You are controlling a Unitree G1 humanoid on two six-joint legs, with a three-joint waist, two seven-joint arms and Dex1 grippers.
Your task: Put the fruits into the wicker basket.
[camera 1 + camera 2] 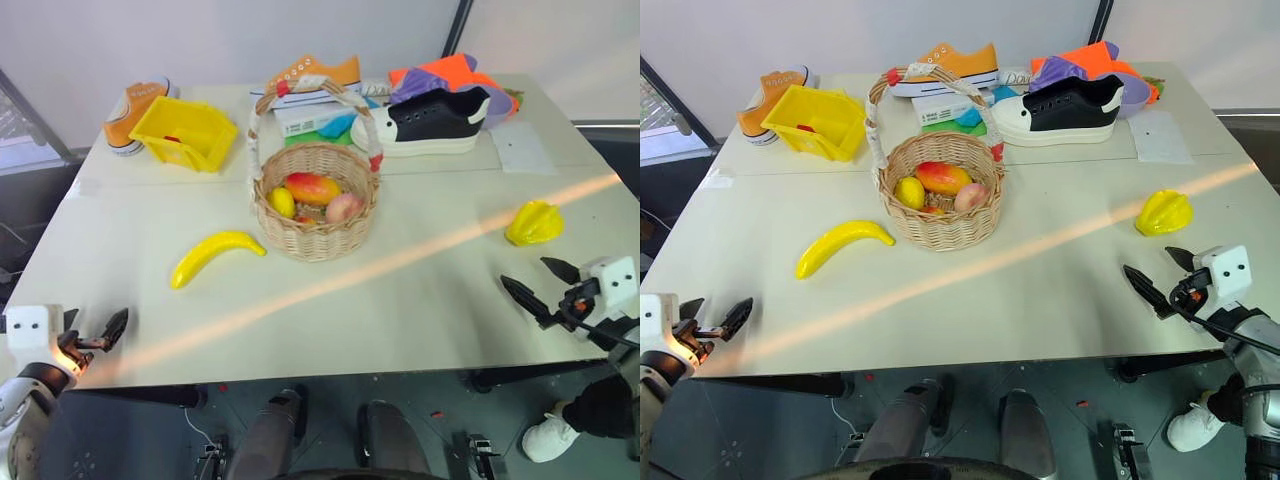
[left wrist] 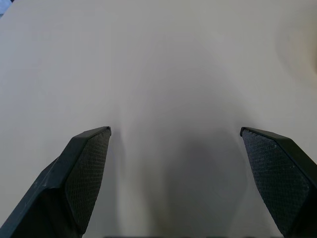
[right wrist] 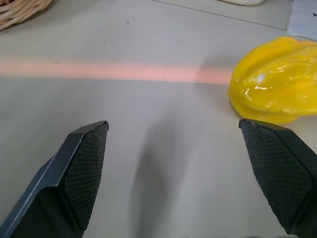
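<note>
The starfruit [image 1: 535, 222], near the tabletop's right edge, could be knocked off by the spread, empty right gripper [image 1: 540, 284] if approached carelessly.

left gripper [image 1: 108, 334] low at left, jaws wide, empty | right gripper [image 1: 543, 284] low at right, jaws wide, empty

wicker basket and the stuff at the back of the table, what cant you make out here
- Wicker basket: its bottom is hidden by the fruit inside, and a small red piece sits mostly buried under them.
- Yellow bin: a red item inside is half hidden by the bin's wall.
- White box: its print is too small to read, and the basket handle crosses it.
- Orange shoe: partly hidden behind the bin.
</note>
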